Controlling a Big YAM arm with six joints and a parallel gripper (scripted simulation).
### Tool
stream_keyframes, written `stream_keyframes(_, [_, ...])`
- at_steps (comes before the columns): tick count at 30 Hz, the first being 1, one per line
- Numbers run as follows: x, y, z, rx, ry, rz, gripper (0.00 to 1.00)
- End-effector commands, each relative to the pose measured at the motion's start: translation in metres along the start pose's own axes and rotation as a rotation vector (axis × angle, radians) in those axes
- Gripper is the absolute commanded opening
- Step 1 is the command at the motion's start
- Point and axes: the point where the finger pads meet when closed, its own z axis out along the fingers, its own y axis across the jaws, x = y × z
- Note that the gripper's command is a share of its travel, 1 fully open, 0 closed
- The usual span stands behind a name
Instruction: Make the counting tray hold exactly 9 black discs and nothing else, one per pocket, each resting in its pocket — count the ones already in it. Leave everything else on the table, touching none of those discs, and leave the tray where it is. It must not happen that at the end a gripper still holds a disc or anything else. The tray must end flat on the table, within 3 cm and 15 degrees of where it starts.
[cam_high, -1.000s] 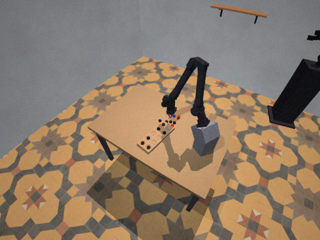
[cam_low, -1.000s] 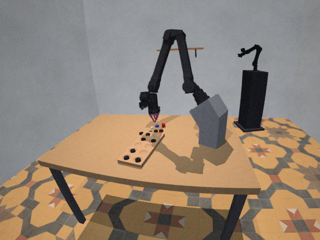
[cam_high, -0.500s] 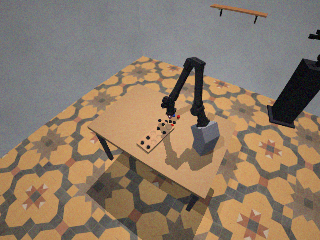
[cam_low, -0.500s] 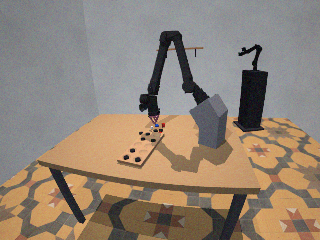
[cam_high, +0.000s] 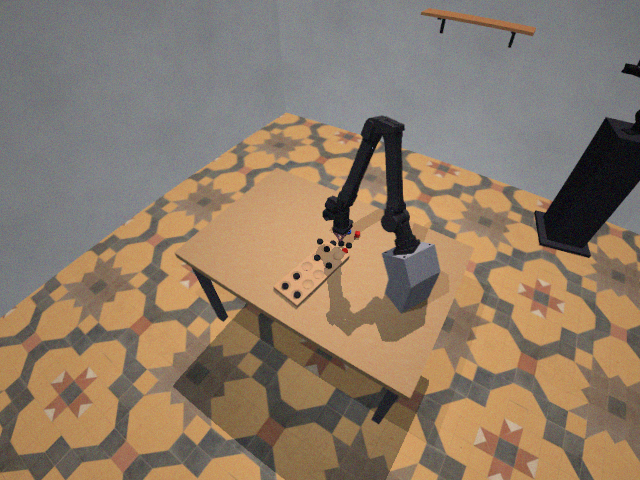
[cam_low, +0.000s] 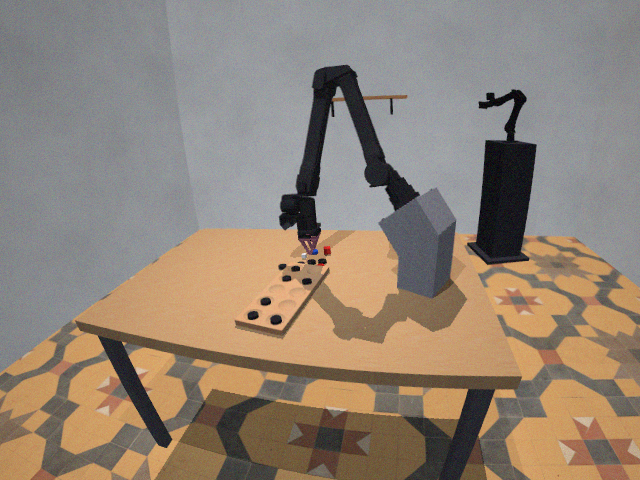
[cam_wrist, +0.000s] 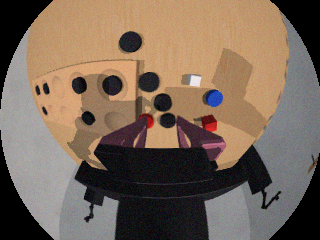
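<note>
Ten black discs (cam_high: 297, 294) (cam_low: 276, 319) (cam_wrist: 130, 41) (six trayed), four other pieces (cam_high: 357, 234) (cam_low: 327, 250) (cam_wrist: 209, 123)

Gripper (cam_high: 340, 239) (cam_low: 310, 252) (cam_wrist: 162, 119) over table (cam_high: 232, 232) (cam_low: 206, 289) (cam_wrist: 190, 30), near loose black discs (cam_high: 320, 241) (cam_low: 282, 266) (cam_wrist: 130, 41) by one tray (cam_high: 279, 288) (cam_low: 241, 322) (cam_wrist: 131, 71) end; six pocketed discs (cam_high: 296, 275) (cam_low: 265, 301) (cam_wrist: 112, 85) in tray.

Lateral clearance exists between the blue disc (cam_wrist: 214, 98) and the black discs (cam_wrist: 162, 102); the red cube (cam_wrist: 209, 123) is clear of the black discs too.
</note>
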Motion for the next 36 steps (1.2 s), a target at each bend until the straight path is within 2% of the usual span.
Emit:
stream_keyframes(1, [-0.016,-0.008,0.005,0.012,-0.032,-0.001,0.44])
stream_keyframes(19, [-0.014,-0.007,0.029,0.011,-0.028,-0.002,0.44])
stream_keyframes(24, [-0.018,-0.005,0.029,0.010,-0.042,-0.006,0.44])
stream_keyframes(25, [-0.014,-0.005,0.034,0.008,-0.029,-0.007,0.44])
stream_keyframes(36, [-0.013,-0.006,0.042,0.010,-0.029,-0.004,0.44])
